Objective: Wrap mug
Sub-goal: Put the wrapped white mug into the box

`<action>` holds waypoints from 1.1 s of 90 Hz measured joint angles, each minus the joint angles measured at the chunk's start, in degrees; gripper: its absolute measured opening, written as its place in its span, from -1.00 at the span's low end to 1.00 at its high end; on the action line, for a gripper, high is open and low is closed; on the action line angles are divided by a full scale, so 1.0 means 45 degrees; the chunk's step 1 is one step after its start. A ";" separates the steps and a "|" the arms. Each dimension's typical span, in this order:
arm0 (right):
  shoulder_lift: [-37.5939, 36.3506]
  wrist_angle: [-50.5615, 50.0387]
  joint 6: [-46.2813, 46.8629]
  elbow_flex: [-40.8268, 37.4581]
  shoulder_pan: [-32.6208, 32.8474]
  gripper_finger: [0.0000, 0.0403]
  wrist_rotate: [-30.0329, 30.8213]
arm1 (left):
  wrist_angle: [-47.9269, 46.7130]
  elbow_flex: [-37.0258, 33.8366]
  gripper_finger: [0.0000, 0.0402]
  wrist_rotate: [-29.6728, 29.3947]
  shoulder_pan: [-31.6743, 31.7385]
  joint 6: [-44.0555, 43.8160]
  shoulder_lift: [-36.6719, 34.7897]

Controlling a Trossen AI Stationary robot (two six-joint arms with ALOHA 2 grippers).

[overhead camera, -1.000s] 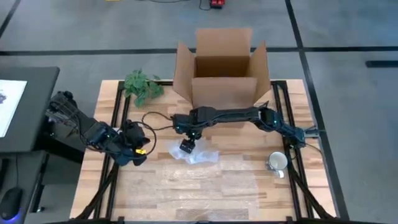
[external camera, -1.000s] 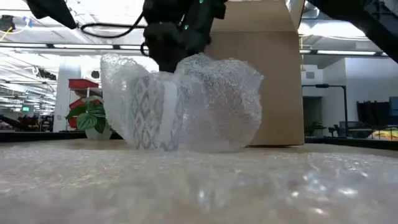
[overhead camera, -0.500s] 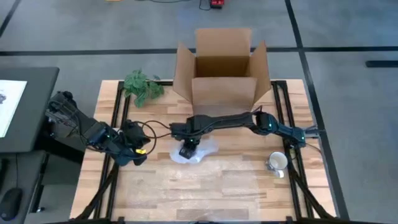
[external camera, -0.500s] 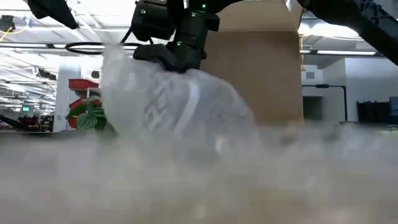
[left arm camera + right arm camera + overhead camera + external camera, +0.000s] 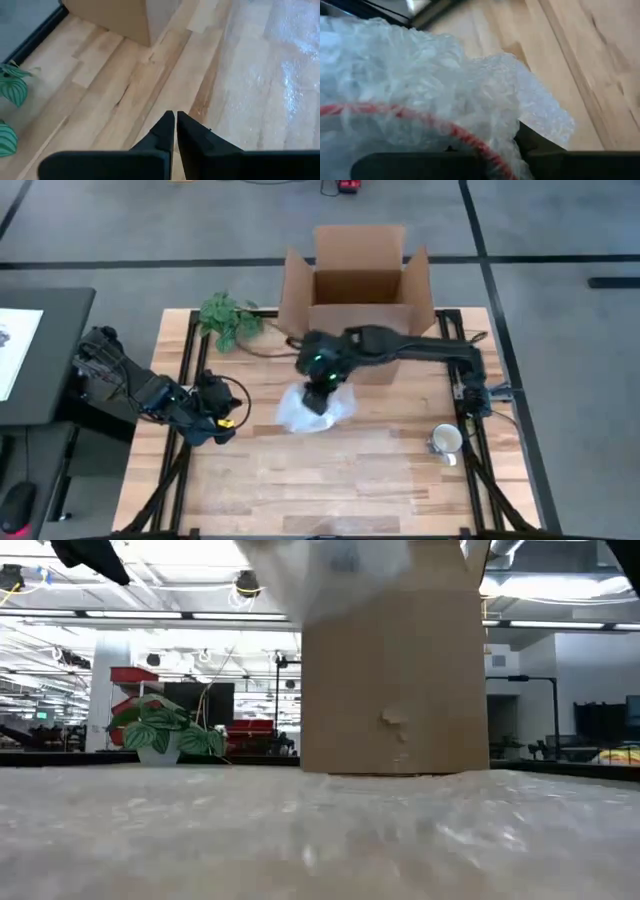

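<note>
Bubble-wrapped mug (image 5: 314, 408) hangs above table (image 5: 300, 480), just in front of cardboard box (image 5: 357, 295), clear of wood. Right tool (image 5: 322, 392) grips bundle from above; red band shows through wrap in right wrist view. Second, bare mug (image 5: 445, 441) stands near table's right edge. Left tool (image 5: 175, 131), fingers pressed together and empty, waits at left edge. Potted plant (image 5: 229, 317) sits at far left corner.
</note>
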 joint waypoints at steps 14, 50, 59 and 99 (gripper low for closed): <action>-0.1966 0.1624 0.0006 0.0008 -0.0393 -0.93 0.1130 | 0.1267 0.0256 -1.00 -0.0575 0.0103 0.1022 0.0014; -0.4804 0.2996 -0.0497 0.0021 -0.4303 -0.93 0.5923 | 1.1172 0.2775 -1.00 -0.0036 0.4961 1.0993 0.0791; -0.4941 0.3081 -0.0815 0.0054 -0.5740 -0.93 0.5648 | 1.1088 0.3962 -1.00 0.1154 0.6654 1.2268 0.1784; -0.2911 -0.0983 -0.2671 0.0017 -0.7931 -0.93 0.2134 | 1.0081 0.6878 -1.00 0.1669 0.9943 1.3006 0.5688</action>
